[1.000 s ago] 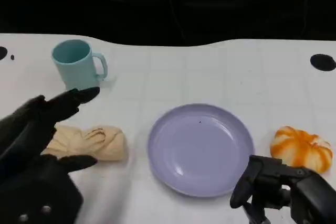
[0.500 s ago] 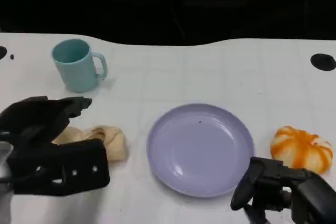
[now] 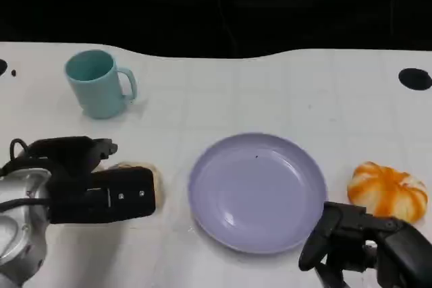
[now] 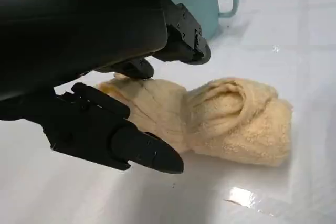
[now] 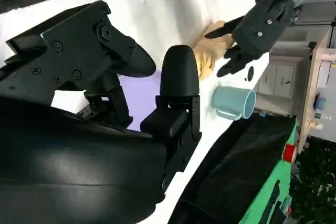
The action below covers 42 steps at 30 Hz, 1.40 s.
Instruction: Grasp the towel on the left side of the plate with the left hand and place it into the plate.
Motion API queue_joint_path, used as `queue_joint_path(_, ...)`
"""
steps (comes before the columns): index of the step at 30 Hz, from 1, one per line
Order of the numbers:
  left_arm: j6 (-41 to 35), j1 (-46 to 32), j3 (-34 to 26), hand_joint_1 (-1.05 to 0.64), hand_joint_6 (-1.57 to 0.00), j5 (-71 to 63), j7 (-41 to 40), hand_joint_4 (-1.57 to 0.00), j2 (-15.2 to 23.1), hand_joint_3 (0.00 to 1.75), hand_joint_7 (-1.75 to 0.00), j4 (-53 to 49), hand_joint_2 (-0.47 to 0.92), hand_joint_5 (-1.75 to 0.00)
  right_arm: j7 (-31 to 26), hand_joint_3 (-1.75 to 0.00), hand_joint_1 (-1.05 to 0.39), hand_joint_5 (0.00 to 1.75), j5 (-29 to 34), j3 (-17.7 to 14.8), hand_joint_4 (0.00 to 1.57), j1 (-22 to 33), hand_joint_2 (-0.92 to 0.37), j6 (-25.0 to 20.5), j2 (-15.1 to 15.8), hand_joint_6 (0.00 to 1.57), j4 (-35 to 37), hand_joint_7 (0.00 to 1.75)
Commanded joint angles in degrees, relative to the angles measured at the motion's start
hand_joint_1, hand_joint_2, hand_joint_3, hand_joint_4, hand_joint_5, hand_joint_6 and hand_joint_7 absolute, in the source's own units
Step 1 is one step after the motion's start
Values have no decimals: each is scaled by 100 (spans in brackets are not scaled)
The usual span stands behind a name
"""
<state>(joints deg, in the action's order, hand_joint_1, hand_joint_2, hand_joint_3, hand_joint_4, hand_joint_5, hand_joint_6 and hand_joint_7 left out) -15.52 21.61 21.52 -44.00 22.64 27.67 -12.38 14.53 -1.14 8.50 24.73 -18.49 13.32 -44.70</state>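
Left hand [image 3: 81,183] sat directly over the towel [image 4: 210,119], fingers apart and straddling its near end, not yet clamped. The towel lay left of the plate [image 3: 256,190], long axis pointing toward it. Right hand [image 3: 368,244] idle, fingers curled, holding nothing.

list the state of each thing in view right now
towel: bunched, lying on the table, not lifted
left hand: over the towel, fingers apart on either side of it, not closed
right hand: raised above the table by the plate's near edge, fingers curled, holding nothing
plate: empty, flat on the table
mug: upright, empty
pumpkin: resting right of the plate
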Motion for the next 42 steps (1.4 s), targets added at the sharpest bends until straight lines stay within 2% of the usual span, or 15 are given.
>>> queue_joint_path(1, 48, 149, 166, -48, -37, 0, -118, -43, -165, 1, -2, -395, 89, -11, 20, -110, -10, 169, -90, -66, 76, 58, -56, 29, 44, 69, -72, 136)
queue_joint_path(5, 143, 187, 209, -44, -43, 30, -311, -57, -302, 3, -3, -701, 92, -13, 18, -110, -10, 170, -105, -68, 75, 46, -56, 1, 43, 69, -80, 136)
queue_joint_path(9, 342, 190, 185, -37, -57, 126, -784, -86, -489, 8, -7, -1198, 92, -26, 14, -110, -10, 170, -69, -65, 76, 29, -55, 32, 60, 69, -65, 136)
queue_joint_path(13, 566, 161, 113, -30, -76, 339, -1160, -74, -585, 6, -2, -1579, 92, -77, 9, -111, -11, 169, -62, -71, 76, 30, -55, -2, 67, 69, -91, 136)
queue_joint_path(16, 842, 69, 87, -30, -87, 431, -1494, -67, -573, 5, -3, -1731, 92, -100, 20, -110, -12, 169, -74, -92, 77, 29, -55, -15, 80, 70, -96, 135)
queue_joint_path(19, 1286, -29, 85, -24, -98, 452, -2036, -67, -503, 11, -7, -1871, 92, -108, 25, -110, -11, 168, -97, -104, 77, 27, -55, -9, 75, 70, -81, 135)
queue_joint_path(21, 1591, -64, 100, -19, -111, 395, -2495, -78, -456, 21, -10, -2009, 92, -107, 32, -110, -11, 168, -115, -107, 77, 30, -55, 14, 69, 70, -65, 135)
queue_joint_path(22, 1741, -77, 107, -19, -115, 348, -2775, -79, -437, 23, -11, -2095, 92, -117, 31, -110, -11, 168, -109, -104, 77, 30, -55, 26, 70, 70, -60, 134)
queue_joint_path(23, 1885, -92, 106, -19, -102, 301, -3085, -74, -426, 23, -62, -2179, 90, -151, 31, -110, -10, 168, -103, -102, 77, 30, -55, 32, 72, 70, -56, 134)
queue_joint_path(24, 2011, -105, 94, -19, -79, 274, -3349, -75, -421, 23, -117, -2247, 90, -162, 29, -110, -11, 168, -98, -99, 77, 31, -55, 32, 72, 70, -57, 134)
queue_joint_path(26, 2154, -129, 38, -20, -62, 284, -3678, -79, -411, 23, -163, -2290, 92, -172, 26, -109, -11, 168, -86, -91, 77, 28, -55, 29, 72, 70, -61, 134)
queue_joint_path(35, 1754, -440, -546, -20, -58, 580, -3596, -86, -407, 28, -175, -1111, 91, -175, 34, -109, -11, 167, -107, -98, 77, -21, -56, -42, 67, 70, -53, 134)
queue_joint_path(37, 1600, -481, -666, -19, -59, 654, -3502, -87, -452, 39, -175, -789, 87, -175, 29, -108, -11, 167, -93, -97, 77, -17, -56, -56, 71, 70, -62, 134)
queue_joint_path(40, 1523, -498, -780, -16, -66, 753, -3454, -90, -495, 89, -175, -381, 62, -175, 37, -107, -11, 167, -100, -97, 77, 0, -57, -25, 69, 70, -53, 133)
queue_joint_path(42, 1487, -496, -808, -16, -67, 752, -3403, -91, -508, 106, -175, -142, 53, -175, 41, -107, -11, 167, -106, -97, 77, 5, -57, -22, 66, 70, -56, 133)
